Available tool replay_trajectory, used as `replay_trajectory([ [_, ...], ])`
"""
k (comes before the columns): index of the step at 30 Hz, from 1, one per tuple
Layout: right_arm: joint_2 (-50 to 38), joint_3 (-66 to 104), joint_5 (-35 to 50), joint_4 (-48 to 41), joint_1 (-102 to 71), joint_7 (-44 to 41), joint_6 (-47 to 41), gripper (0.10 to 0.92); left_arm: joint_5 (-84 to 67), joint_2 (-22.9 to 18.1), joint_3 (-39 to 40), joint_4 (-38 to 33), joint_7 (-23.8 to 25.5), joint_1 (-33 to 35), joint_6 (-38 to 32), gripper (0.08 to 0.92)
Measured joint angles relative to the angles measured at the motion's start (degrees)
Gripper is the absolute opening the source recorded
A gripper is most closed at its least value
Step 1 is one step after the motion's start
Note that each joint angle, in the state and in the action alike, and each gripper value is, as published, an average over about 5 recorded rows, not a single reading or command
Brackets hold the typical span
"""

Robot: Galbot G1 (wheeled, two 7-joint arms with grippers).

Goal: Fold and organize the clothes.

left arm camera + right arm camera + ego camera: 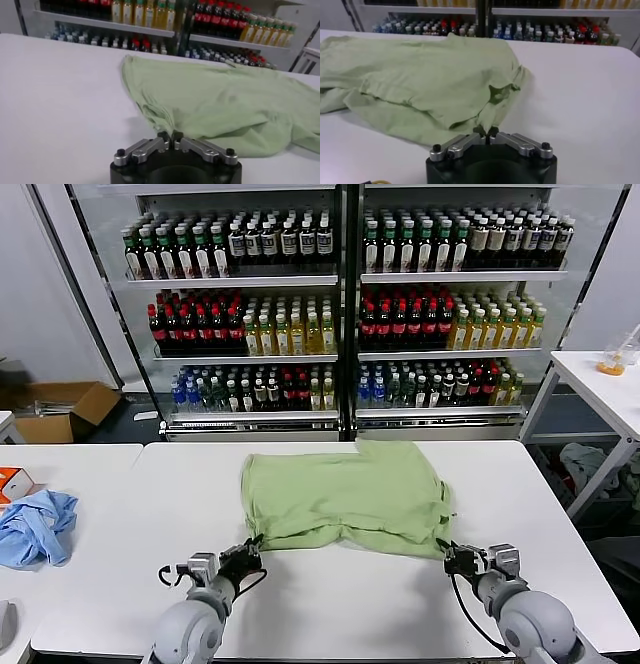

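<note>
Nearest the robot, at about 7 o'clock in the head view, the left gripper (252, 550) sits low over the white rectangular table (340, 594), its fingers drawn together on the near left corner of the light green short-sleeved cotton shirt (345, 496). The left wrist view shows the two fingertips meeting at the shirt's (235, 105) hem edge, the cloth pinched between them where the left gripper (170, 136) touches it.

At about 5 o'clock the right gripper (446, 555) mirrors it — fingers closed together on the near right corner of the same shirt. In the right wrist view the tips of the right gripper (485, 131) meet on a fold of the shirt's (420, 75) hem, with the fabric bunched and slightly raised just beyond.

The shirt lies at the centre of the table, plain side up, spread roughly flat with wrinkles along its near edge and a sleeve crumpled at its 3 o'clock side.

At 9 o'clock, on a separate white table (60, 459), lies a crumpled light blue garment (36, 527), with a small orange-and-white box (14, 483) just beyond it at the table's edge.

Farther off, at 12 o'clock, stands a glass-fronted drinks cooler (345, 304) filled with rows of bottles. A brown cardboard box (62, 410) rests on the floor at 10 o'clock — and a further white table (605, 389) shows at 2 o'clock.
</note>
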Motion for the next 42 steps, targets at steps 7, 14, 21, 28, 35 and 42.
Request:
replay_trajectory([
  [7, -2.9, 4.0, -1.5, 4.4, -6.9, -0.3, 0.0, 0.123, 0.1, 1.5, -1.8, -7.5, 0.3, 8.0, 0.0, 0.100],
  [14, -4.1, 7.1, -3.4, 7.3, -13.3, -0.5, 0.0, 0.123, 1.5, 3.6, -3.4, -13.0, 1.4, 16.0, 0.3, 0.100],
  [21, -3.7, 9.9, -6.3, 10.9, -20.4, -0.5, 0.0, 0.123, 2.6, 5.0, -4.4, -16.9, 2.0, 22.2, 0.9, 0.100],
  [28, -2.5, 11.7, -9.5, 14.2, -26.2, -0.5, 0.2, 0.189, 3.4, 6.4, -5.7, -20.5, 2.4, 27.1, 1.2, 0.107],
  [35, -1.8, 13.7, -11.4, 16.3, -27.8, -0.5, 1.8, 0.387, 3.6, 7.7, -7.4, -23.4, 2.7, 29.2, 1.2, 0.269],
  [42, -2.0, 14.5, -11.2, 16.8, -25.8, 0.2, 3.9, 0.578, 2.5, 9.4, -9.9, -25.1, 2.2, 28.5, 0.9, 0.477],
])
